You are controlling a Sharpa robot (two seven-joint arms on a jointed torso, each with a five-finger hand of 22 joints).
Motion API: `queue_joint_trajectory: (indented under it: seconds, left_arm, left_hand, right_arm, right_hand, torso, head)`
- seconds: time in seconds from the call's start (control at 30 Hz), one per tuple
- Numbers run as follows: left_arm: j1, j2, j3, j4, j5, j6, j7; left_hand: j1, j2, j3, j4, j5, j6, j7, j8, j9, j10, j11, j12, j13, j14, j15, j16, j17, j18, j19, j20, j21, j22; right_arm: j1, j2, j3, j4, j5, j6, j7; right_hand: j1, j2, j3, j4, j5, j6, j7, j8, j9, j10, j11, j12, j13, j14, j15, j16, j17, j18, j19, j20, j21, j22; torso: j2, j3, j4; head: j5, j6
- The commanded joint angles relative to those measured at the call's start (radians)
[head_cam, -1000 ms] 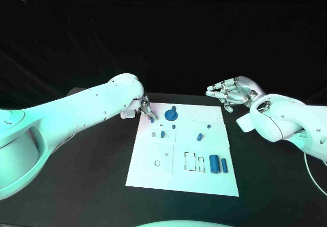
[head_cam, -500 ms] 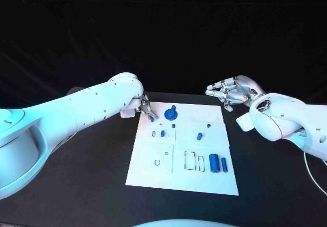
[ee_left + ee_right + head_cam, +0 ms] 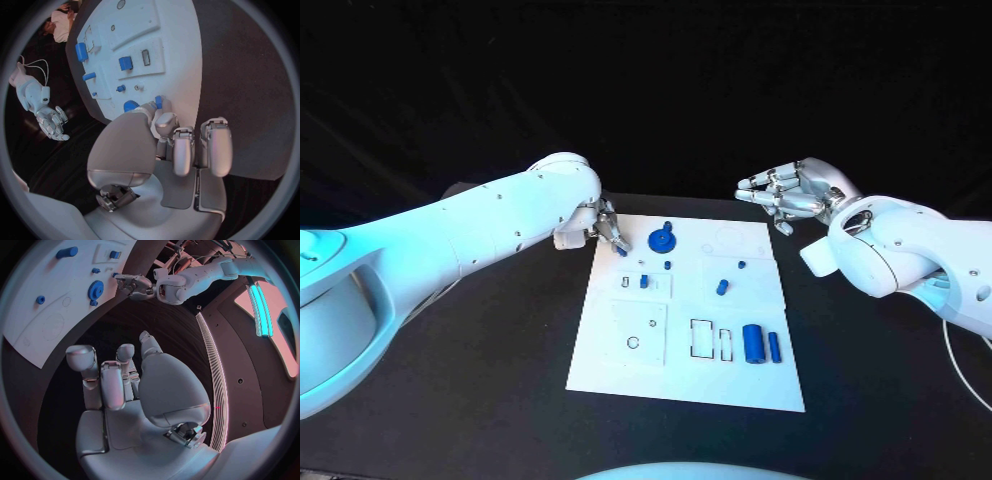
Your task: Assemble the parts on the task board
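**Black table, assembly still early**

On the black table (image 3: 473, 350) I take the task board (image 3: 687, 320) as landmark. At its near side two blue cylinders (image 3: 762, 345) lie loose. At its far-left corner my left hand (image 3: 600, 228) pinches a small blue peg (image 3: 159, 101) beside the blue gear (image 3: 662, 240). Past its far-right corner my right hand (image 3: 783, 195) hovers curled, holding nothing. I judge most remains.

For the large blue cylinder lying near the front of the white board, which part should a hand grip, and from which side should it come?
Probably grip the large blue cylinder across the middle of its round sides, coming down from above. It lies flat on the white board, with a thinner blue rod close alongside, so fingers need to slip into that narrow gap.
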Motion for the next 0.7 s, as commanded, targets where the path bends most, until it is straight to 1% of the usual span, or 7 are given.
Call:
queue_joint_trajectory:
  seconds: [0.03,0.13,0.17,0.4,0.5,0.57,0.7]
  left_arm:
    - [0.001,-0.011,0.0,0.025,0.044,-0.022,0.043]
    - [0.001,-0.03,0.0,0.057,0.051,-0.044,0.056]
    - [0.001,-0.041,0.0,0.077,0.053,-0.058,0.061]
    - [0.001,-0.102,0.0,0.174,0.056,-0.128,0.078]
    - [0.0,-0.132,-0.001,0.225,0.049,-0.155,0.086]
    - [-0.004,-0.152,-0.001,0.258,0.029,-0.169,0.089]
    - [-0.02,-0.183,-0.002,0.307,-0.019,-0.196,0.097]
  left_hand:
    - [-0.021,-0.027,0.196,-0.159,-0.004,0.001,0.006,0.009,0.003,0.007,-0.004,-0.005,-0.002,0.105,0.006,0.002,0.263,-0.012,0.064,0.005,-0.004,0.18]
    - [-0.037,-0.04,0.229,-0.172,-0.005,0.002,0.006,0.013,0.007,0.01,-0.005,-0.005,-0.004,0.105,0.007,0.002,0.263,-0.012,0.064,0.005,-0.004,0.181]
    - [-0.041,-0.045,0.238,-0.177,-0.006,0.003,0.006,0.015,0.008,0.012,-0.006,-0.005,-0.004,0.105,0.006,0.002,0.263,-0.013,0.065,0.005,-0.002,0.183]
    - [-0.053,-0.054,0.257,-0.187,-0.004,0.007,0.004,0.018,0.011,0.018,-0.007,0.001,0.0,0.105,0.006,0.002,0.263,-0.014,0.067,0.004,0.002,0.187]
    - [-0.055,-0.057,0.26,-0.189,-0.003,0.008,0.004,0.019,0.011,0.021,-0.008,0.003,0.002,0.105,0.005,0.002,0.263,-0.014,0.068,0.004,0.003,0.188]
    - [-0.057,-0.059,0.264,-0.191,-0.001,0.009,0.004,0.02,0.011,0.023,-0.008,0.005,0.003,0.105,0.005,0.002,0.263,-0.015,0.069,0.003,0.005,0.19]
    - [-0.059,-0.061,0.267,-0.193,-0.001,0.01,0.003,0.02,0.011,0.024,-0.009,0.005,0.004,0.105,0.005,0.002,0.263,-0.016,0.07,0.003,0.007,0.192]
  right_arm:
    - [-0.001,0.0,0.0,0.001,-0.009,0.013,0.004]
    - [-0.001,0.0,0.0,0.001,-0.008,0.012,0.004]
    - [-0.001,0.0,0.0,0.001,-0.008,0.012,0.005]
    - [-0.001,-0.002,0.0,0.001,-0.007,0.011,0.006]
    - [-0.001,-0.002,0.0,0.001,-0.006,0.011,0.006]
    - [-0.001,-0.003,0.0,0.002,-0.006,0.01,0.007]
    - [-0.001,-0.006,0.0,0.002,-0.005,0.01,0.006]
  right_hand:
    - [0.0,0.006,-0.005,0.001,0.003,-0.007,0.001,0.007,0.0,-0.006,-0.001,-0.002,0.0,0.04,-0.003,-0.005,0.0,0.014,-0.005,-0.002,-0.007,-0.001]
    - [-0.001,0.007,-0.005,0.002,0.003,-0.007,0.001,0.007,0.0,-0.006,-0.001,-0.002,0.0,0.04,-0.003,-0.005,0.0,0.014,-0.006,-0.002,-0.007,-0.002]
    - [-0.001,0.007,-0.005,0.002,0.003,-0.007,0.001,0.007,0.0,-0.006,-0.001,-0.002,0.0,0.04,-0.003,-0.005,0.0,0.014,-0.006,-0.002,-0.007,-0.002]
    - [-0.001,0.007,-0.005,0.002,0.003,-0.007,0.001,0.007,0.0,-0.006,-0.001,-0.002,0.0,0.04,-0.003,-0.005,0.0,0.014,-0.006,-0.002,-0.007,-0.002]
    - [-0.002,0.008,-0.006,0.003,0.004,-0.007,0.001,0.007,0.0,-0.006,-0.001,-0.002,-0.001,0.04,-0.003,-0.005,-0.001,0.014,-0.006,-0.002,-0.008,-0.002]
    - [-0.002,0.008,-0.006,0.003,0.004,-0.007,0.001,0.007,0.0,-0.006,-0.001,-0.002,-0.001,0.04,-0.003,-0.005,-0.001,0.014,-0.006,-0.002,-0.008,-0.002]
    - [-0.002,0.008,-0.006,0.003,0.004,-0.007,0.001,0.007,0.0,-0.006,-0.001,-0.002,-0.001,0.04,-0.003,-0.005,-0.001,0.014,-0.006,-0.002,-0.008,-0.002]
  torso:
    - [-0.001,0.0005,0.0018]
    - [-0.002,0.0007,0.0023]
    - [-0.003,0.0014,0.004]
    - [-0.007,0.0038,0.0086]
    - [-0.008,0.0048,0.009]
    - [-0.007,0.0041,0.0092]
    - [-0.008,0.004,0.0114]
  head:
    - [0.0,0.0]
    - [0.002,0.001]
    - [0.002,-0.001]
    - [0.002,-0.002]
    - [0.001,-0.002]
    - [0.0,-0.002]
    - [-0.001,-0.005]
